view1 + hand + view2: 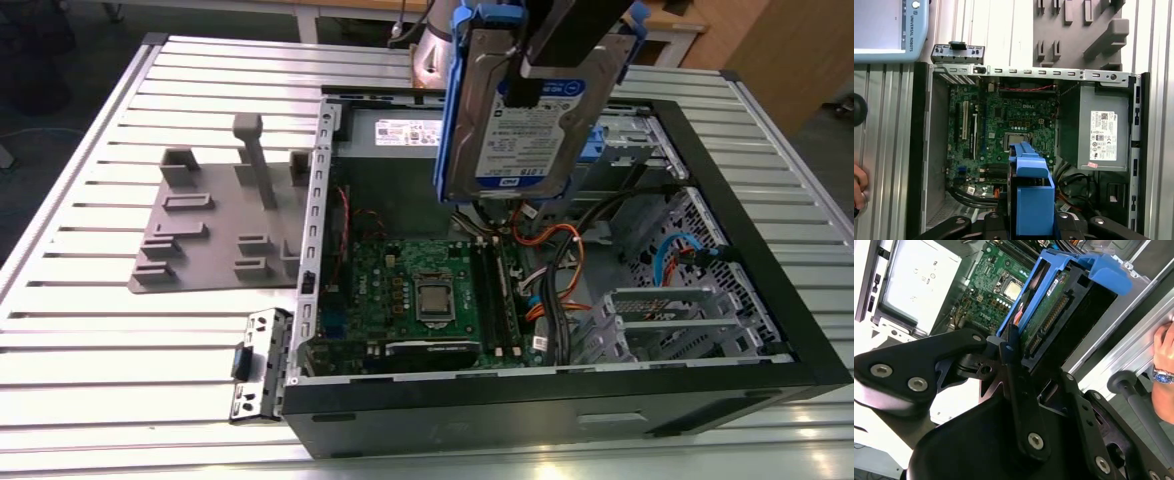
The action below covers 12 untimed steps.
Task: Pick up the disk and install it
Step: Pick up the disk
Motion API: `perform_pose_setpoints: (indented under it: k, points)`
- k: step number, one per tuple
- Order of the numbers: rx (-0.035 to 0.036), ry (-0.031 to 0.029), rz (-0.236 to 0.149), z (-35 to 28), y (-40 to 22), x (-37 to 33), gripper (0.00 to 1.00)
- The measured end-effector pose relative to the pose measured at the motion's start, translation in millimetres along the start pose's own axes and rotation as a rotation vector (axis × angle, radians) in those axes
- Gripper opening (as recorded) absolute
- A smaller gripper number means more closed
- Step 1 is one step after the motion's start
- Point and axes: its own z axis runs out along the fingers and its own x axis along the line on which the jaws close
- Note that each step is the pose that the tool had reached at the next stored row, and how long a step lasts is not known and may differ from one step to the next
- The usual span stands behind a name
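My gripper (pixel 567 55) has its jaws clamped on the disk (pixel 514 140), hanging on end. Open case (pixel 534 400) sits right below the jaws.

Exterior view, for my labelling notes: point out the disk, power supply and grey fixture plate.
the disk (pixel 534 140), exterior view, on its white-and-blue label.
the power supply (pixel 404 131), exterior view, on its white label.
the grey fixture plate (pixel 214 225), exterior view, on its flat base.

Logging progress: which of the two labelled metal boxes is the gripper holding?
The disk, silver in its blue caddy, is clamped in the gripper above the open case. The grey power supply sits inside the case.
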Motion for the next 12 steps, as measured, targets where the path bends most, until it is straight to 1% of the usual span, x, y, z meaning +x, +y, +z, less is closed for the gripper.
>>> perform_pose_setpoints:
  k: [12]
  points:
    - [-0.0001, 0.0021, 0.000, 0.1, -0.1, 7.5, 0.36]
